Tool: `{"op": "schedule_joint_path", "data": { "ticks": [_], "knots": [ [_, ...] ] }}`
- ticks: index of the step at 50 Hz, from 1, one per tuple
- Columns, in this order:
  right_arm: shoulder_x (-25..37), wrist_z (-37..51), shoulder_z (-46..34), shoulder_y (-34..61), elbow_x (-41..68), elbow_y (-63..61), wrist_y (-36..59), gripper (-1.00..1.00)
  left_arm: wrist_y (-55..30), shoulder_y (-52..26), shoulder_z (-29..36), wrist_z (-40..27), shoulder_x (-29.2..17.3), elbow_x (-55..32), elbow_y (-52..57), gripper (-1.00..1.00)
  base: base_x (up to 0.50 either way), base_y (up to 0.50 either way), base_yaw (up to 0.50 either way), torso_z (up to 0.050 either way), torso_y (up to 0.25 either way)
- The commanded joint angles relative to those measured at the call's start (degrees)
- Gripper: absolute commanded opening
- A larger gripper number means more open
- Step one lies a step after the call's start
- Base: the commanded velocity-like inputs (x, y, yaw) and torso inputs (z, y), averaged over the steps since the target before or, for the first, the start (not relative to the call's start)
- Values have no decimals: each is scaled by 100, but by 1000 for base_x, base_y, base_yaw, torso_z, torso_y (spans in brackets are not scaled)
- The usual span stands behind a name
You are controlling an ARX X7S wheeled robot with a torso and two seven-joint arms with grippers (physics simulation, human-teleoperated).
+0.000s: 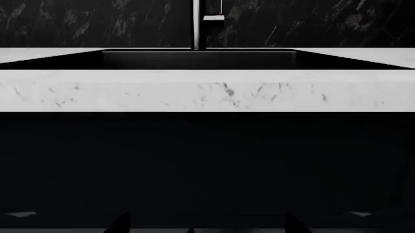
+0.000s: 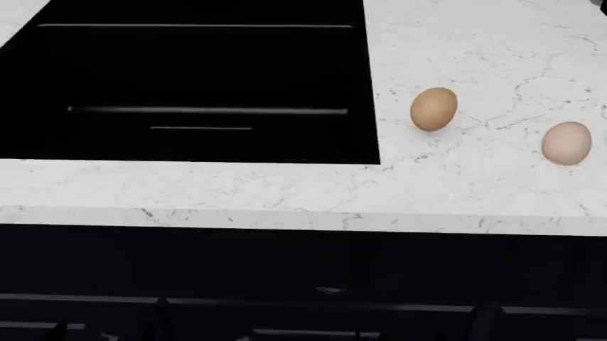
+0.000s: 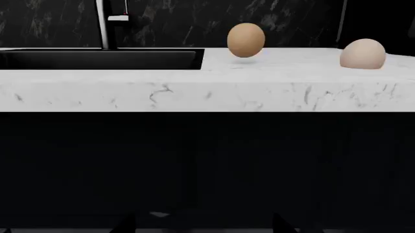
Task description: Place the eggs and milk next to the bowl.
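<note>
Both arms hang low in front of the dark cabinet, below the counter edge. Only dark finger tips poke into the bottom of each wrist view, so I cannot tell whether the left or the right jaws are spread or closed; neither holds anything that shows.

By my reading the task has not begun. The tan-brown egg [image 2: 433, 109] sits on the white marble counter [image 2: 284, 192] just right of the sink, and the paler egg [image 2: 567, 143] lies further right, the two near each other but apart. Neither the milk nor the bowl is in view, so where the eggs must go cannot be judged from here. Everything is left: both eggs, then the bottle.

The counter is white stone with fine grey veins and a thick front edge. The black sink [image 2: 199, 85] is sunk into it on the left, and a slim chrome tap [image 3: 102, 24] rises behind. The back wall [image 1: 97, 22] is black marble streaked with pale veins.
</note>
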Motion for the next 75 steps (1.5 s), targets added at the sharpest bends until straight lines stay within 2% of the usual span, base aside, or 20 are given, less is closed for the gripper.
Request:
{"op": "schedule_joint_path", "data": {
  "ticks": [1, 18, 35, 36, 38, 40, 41, 42, 75],
  "knots": [
    [64, 83, -83, 10, 64, 54, -45, 100, 37, -9, 210, -208, -175, -175, -39, 100, 0, 0, 0, 0, 0],
    [302, 439, -414, 43, 261, 137, -61, 100, 243, -48, 482, -443, -364, -277, -179, 100, 0, 0, 0, 0, 0],
    [302, 439, -414, 43, 261, 137, -61, 100, 243, -48, 482, -443, -364, -277, -179, 100, 0, 0, 0, 0, 0],
    [533, 719, -709, 95, 497, 1423, -167, 100, 323, -35, 739, -593, -557, -469, -157, 100, 0, 0, 0, 0, 0],
    [549, 751, -732, 63, 500, 136, -80, 100, 305, -22, 753, -624, -570, -471, -112, 100, 0, 0, 0, 0, 0],
    [566, 752, -757, 41, 511, 133, -102, 100, 422, -7, 797, -640, -589, -419, -182, 100, 0, 0, 0, 0, 0],
    [575, 748, -749, 25, 547, 103, -125, 100, 56, -10, 781, -572, -597, -606, -80, 100, 0, 0, 0, 0, 0],
    [586, 760, -758, 22, 539, 95, -130, 100, 230, 21, 778, -494, -603, -694, -72, 100, 0, 0, 0, 0, 0],
    [789, 876, -1014, 117, 665, -221, 75, 100, 314, -51, 997, -739, -814, -614, 26, 100, 0, 0, 0, 50, 1]
  ]
}}
